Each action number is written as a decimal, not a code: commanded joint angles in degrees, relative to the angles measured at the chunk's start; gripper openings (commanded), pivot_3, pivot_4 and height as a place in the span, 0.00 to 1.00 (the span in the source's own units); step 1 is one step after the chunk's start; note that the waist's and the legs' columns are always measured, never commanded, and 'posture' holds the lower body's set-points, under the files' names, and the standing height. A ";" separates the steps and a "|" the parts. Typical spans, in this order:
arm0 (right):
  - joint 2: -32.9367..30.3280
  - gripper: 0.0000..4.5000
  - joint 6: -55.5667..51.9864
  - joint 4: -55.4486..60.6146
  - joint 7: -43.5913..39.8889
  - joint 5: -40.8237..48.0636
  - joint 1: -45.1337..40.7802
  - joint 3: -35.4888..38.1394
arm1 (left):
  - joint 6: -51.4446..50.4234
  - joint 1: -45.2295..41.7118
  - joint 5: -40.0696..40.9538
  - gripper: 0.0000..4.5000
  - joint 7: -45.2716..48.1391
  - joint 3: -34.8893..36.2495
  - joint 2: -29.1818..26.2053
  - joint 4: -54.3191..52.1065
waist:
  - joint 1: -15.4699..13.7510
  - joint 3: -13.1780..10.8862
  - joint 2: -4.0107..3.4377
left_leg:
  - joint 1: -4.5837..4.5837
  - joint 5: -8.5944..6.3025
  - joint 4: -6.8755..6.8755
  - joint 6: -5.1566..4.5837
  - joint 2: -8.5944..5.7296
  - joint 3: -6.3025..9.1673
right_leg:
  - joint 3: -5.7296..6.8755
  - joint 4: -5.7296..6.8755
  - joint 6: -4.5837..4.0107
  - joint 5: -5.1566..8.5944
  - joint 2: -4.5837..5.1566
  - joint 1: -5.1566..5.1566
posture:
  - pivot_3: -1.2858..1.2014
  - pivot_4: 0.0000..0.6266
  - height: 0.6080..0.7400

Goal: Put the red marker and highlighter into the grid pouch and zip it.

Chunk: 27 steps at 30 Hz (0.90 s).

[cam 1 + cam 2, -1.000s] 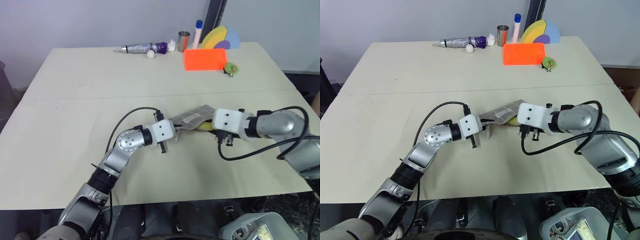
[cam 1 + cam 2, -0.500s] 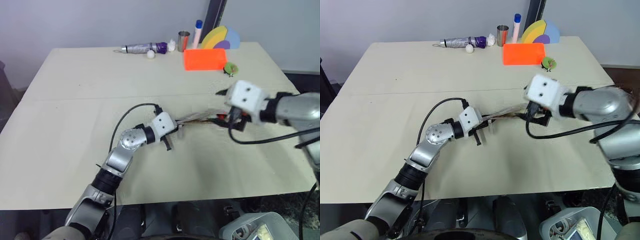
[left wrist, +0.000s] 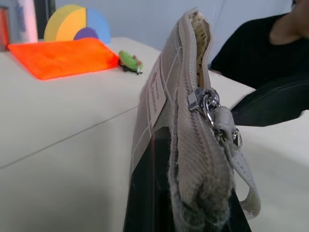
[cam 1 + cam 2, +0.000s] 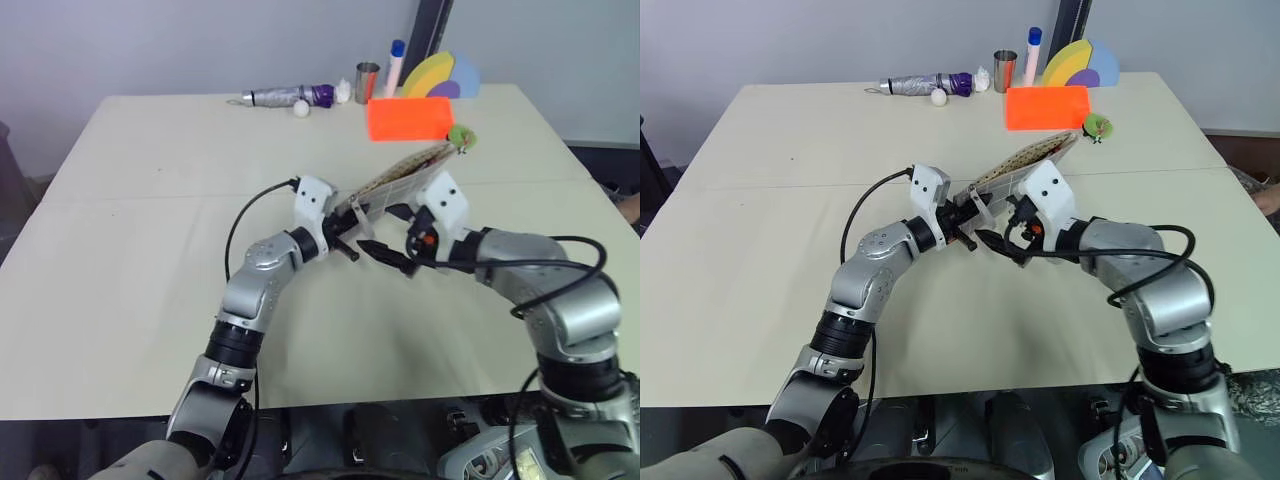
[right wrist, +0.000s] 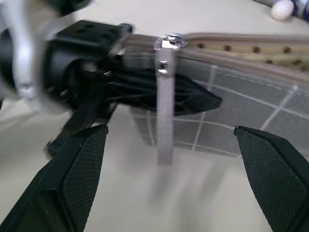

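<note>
Grid pouch (image 4: 1025,163), soft grey fabric, light and floppy, held above the table (image 4: 790,200) by one end, clamped in the left gripper (image 4: 347,228); zipper edge up, pull tab (image 5: 164,111) hanging, likely the best hold. Right gripper (image 4: 1002,242) just beside, jaws wide apart. Orange box (image 4: 1045,107) near the far edge, against a plain wall.

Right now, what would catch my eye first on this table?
Mid-table, the left gripper is shut on one end of the grid pouch, holding it up off the table. The right gripper faces it with fingers wide open, lined up with the zipper pull. An orange-red box glows at the far edge.
</note>
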<state>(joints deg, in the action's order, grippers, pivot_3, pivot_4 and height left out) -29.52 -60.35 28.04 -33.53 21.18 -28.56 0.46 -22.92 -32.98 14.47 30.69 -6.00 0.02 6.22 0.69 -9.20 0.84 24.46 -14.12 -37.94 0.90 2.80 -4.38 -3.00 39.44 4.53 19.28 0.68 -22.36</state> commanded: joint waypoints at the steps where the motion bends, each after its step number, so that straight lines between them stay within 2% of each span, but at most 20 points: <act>1: 2.23 0.85 -0.74 -1.29 2.92 0.92 -1.94 1.39 | -0.01 -0.09 1.27 0.00 -0.31 -0.13 0.40 -3.52 | -0.02 0.00 0.00 | 0.00 0.00 0.00 0.00 0.00 0.01 | 0.01 0.00 0.00 0.00 -0.01 0.01 | 0.52 0.24 1.00; 2: 2.80 0.77 -0.92 -1.95 3.52 0.99 -2.13 1.35 | -0.17 0.01 1.27 0.00 -0.43 -0.19 0.42 -3.75 | -0.02 0.00 0.00 | 0.00 0.00 0.00 0.00 0.00 0.01 | 0.01 0.00 0.00 0.00 0.00 0.01 | 0.52 0.24 1.00; 4: 3.29 0.56 -1.02 -2.53 4.17 1.31 -2.33 1.36 | -0.33 0.11 1.22 0.00 -0.64 -0.27 0.46 -4.06 | 0.03 0.00 0.00 | 0.00 0.00 0.01 0.00 0.00 0.01 | 0.01 0.00 0.00 0.00 0.00 0.00 | 0.52 0.24 1.00; 8: 4.48 0.08 -1.85 -2.70 4.80 3.00 -2.83 2.17 | -0.49 0.22 1.29 0.00 -0.92 -0.23 0.51 -4.31 | 0.11 0.00 0.00 | 0.00 0.00 0.01 0.00 0.01 0.01 | 0.01 0.00 0.00 0.00 -0.02 -0.01 | 0.52 0.24 1.00; 9: 4.38 0.02 -1.97 -2.57 4.93 3.29 -2.87 2.23 | -0.39 0.26 1.17 0.00 -1.00 -0.27 0.43 -4.32 | 0.12 0.00 0.00 | 0.00 0.00 0.02 0.00 0.01 0.01 | 0.01 0.00 0.00 0.00 -0.02 -0.01 | 0.52 0.24 1.00; 15: 0.96 0.02 -1.30 -2.79 5.15 3.50 -4.43 4.11 | 0.59 0.08 0.50 0.00 -0.80 0.17 -0.68 -3.48 | 0.11 0.00 0.00 | 0.01 0.00 0.02 -0.01 0.00 0.01 | 0.01 -0.01 0.00 0.00 -0.02 -0.01 | 0.52 0.24 1.00; 19: -4.15 0.02 1.30 -3.90 5.15 0.94 -6.03 4.86 | 2.17 0.13 -1.04 0.00 0.20 -0.73 -2.86 -2.58 | 0.07 0.00 0.00 | 0.01 -0.01 0.02 -0.01 0.00 0.01 | 0.01 -0.02 0.00 0.00 -0.01 -0.01 | 0.52 0.24 1.00; 27: -15.44 0.02 9.48 -17.43 10.29 -8.51 -13.09 7.60 | 6.89 2.69 -4.11 0.00 5.19 -4.53 -9.18 -2.32 | 0.11 -0.01 -0.01 | 0.02 -0.01 0.12 -0.01 0.01 -0.05 | -0.02 -0.11 -0.01 0.01 0.01 -0.06 | 0.52 0.24 1.00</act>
<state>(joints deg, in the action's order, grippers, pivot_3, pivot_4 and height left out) -43.18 -53.77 11.67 -25.00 15.54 -39.75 5.27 -16.87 -31.22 11.20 34.91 -10.16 -8.19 5.14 0.79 -9.21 0.83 24.48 -14.13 -37.81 0.88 2.81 -4.44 -3.03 39.32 4.52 19.29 0.69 -22.44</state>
